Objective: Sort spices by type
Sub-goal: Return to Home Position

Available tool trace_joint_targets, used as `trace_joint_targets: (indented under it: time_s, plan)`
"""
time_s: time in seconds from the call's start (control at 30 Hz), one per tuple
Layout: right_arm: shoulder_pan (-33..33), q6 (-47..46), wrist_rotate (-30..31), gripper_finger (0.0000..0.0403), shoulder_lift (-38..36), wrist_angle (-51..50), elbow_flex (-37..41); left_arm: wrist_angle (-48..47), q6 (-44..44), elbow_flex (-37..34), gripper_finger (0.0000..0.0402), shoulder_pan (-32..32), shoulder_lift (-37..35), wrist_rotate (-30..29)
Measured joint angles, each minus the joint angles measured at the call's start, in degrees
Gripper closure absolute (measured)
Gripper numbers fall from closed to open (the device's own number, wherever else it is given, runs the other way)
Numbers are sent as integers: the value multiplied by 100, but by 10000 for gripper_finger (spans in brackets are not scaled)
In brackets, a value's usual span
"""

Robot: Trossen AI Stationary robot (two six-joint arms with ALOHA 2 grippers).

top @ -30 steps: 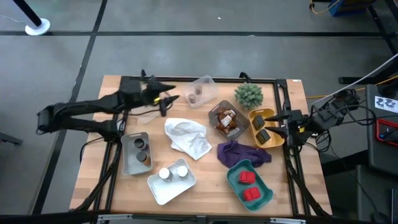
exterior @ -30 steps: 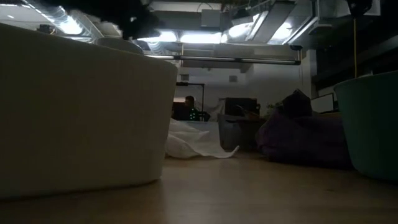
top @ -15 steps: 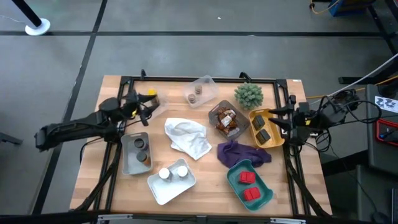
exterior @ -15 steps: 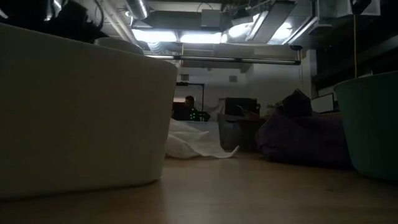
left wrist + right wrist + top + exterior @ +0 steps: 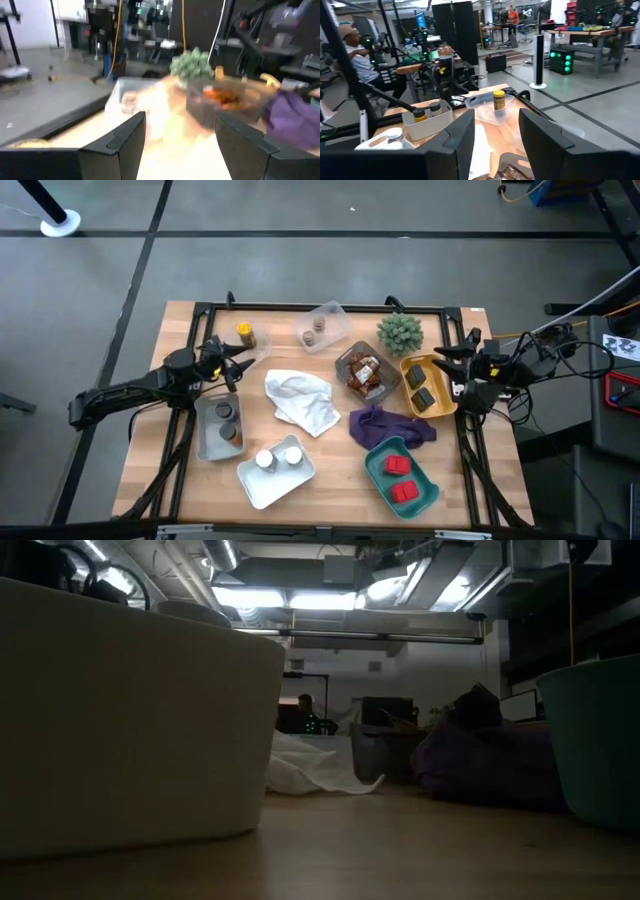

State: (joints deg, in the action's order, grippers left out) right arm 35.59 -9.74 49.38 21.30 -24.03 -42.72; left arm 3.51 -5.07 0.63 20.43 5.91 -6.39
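On the left of the surface [image 5: 335, 480], left fingers [image 5: 230, 365] spread apart, holding nothing. Just past them, toward the far edge, the yellow jar [image 5: 244, 333]. Stands straight up, cap on top, long side pointing up. Seems to sit on a clear tray [image 5: 256, 354], close to the fingers but not touching. Right beside the fingers on the other side, the gray bin [image 5: 215, 451] with two jars [image 5: 225, 412]. Next, the white bin [image 5: 270, 490] with white-capped jars [image 5: 265, 460]. Then small brown jars [image 5: 313, 332] in the clear bin [image 5: 338, 315], packets [image 5: 365, 375] in the black bin [image 5: 342, 365], dark things [image 5: 418, 380] in the yellow bin [image 5: 425, 362], red boxes [image 5: 397, 465] in the teal bin [image 5: 425, 485]. At the right edge, right fingers [image 5: 452, 370], spread apart too, empty, well apart from the yellow jar. Left arm much nearer to it. Probably best to pull the left fingers straight back, away from the jar, so as not to tip it.
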Motion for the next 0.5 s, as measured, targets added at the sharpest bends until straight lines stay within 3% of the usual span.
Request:
trace_joint_targets:
  time_s: [0.2,0.5]
  plan:
    - [0,1,237,249,-7,84,197,-217,-24,-5,183,-23,-58,198]
    - [0,-37,399,249,-9,994,1281,-294,731,-5,183,-28,-11,616]
